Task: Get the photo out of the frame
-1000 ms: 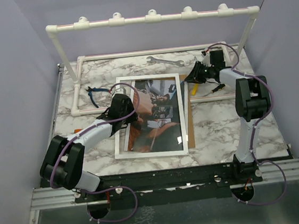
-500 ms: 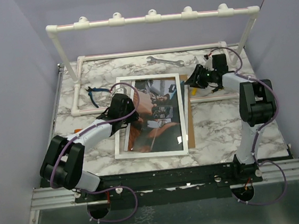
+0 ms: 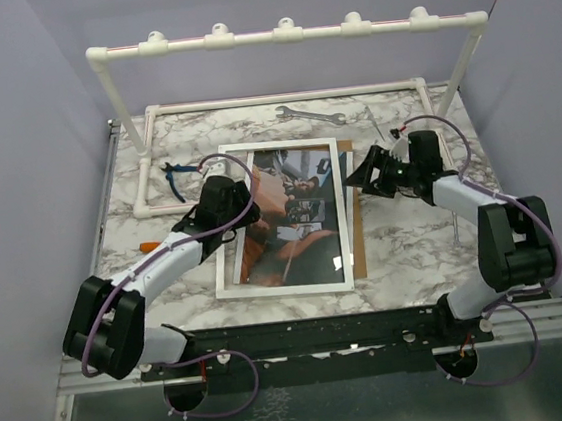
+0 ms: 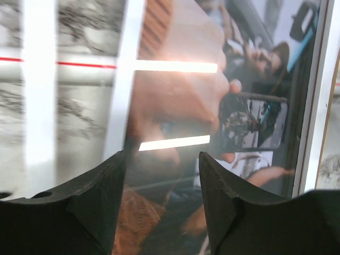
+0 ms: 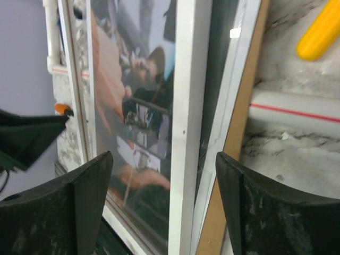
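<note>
Marble worktop (image 3: 415, 242) as I view it from above, with a white pipe rack (image 3: 283, 35) standing across its far side. The frame (image 3: 284, 289) lies flat, glass up, at mid-worktop. The photo (image 3: 291, 209) lies askew under it, sticking out past its right border. A brown backing board (image 3: 355, 233) shows along the frame's right edge. The left jaws, released, hang over the frame's left border. The right jaws, likewise spread wide and grasping nothing, sit near its right border. A wrench (image 3: 309, 115) lies beyond the frame, and pliers (image 3: 179, 176) lie to its left.
</note>
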Controlling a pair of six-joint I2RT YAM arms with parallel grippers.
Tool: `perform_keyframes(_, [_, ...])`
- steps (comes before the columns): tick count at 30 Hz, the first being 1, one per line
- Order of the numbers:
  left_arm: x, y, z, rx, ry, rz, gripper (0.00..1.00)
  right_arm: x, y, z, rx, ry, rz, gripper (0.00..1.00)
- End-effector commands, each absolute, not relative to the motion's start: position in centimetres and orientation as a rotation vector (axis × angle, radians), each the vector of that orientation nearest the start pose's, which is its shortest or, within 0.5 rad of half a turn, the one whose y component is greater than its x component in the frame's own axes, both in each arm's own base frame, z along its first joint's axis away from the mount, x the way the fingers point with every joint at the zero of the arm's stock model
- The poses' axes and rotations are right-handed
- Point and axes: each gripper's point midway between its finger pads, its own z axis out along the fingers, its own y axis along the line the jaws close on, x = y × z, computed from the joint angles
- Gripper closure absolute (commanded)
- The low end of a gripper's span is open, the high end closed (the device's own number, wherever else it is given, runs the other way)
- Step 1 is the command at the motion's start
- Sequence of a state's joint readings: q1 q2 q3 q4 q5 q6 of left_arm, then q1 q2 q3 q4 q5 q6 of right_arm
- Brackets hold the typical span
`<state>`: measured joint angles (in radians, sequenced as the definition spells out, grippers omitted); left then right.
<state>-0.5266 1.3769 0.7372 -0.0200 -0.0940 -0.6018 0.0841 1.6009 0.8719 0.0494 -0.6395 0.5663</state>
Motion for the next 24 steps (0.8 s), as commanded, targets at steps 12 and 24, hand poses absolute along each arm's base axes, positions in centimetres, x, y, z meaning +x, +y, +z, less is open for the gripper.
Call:
perform_keyframes(12, [32.8, -9.5, 10.9, -0.438, 2.191, -0.355, 0.27, 35.5, 18.3, 10.1, 0.103, 2.353, 1.001, 0.0])
perform_keyframes(24, [33.4, -7.4, 10.1, -0.554, 2.154, -0.38, 0.21, 38.6, 18.5, 9.2, 0.102, 2.334, 0.967, 0.0])
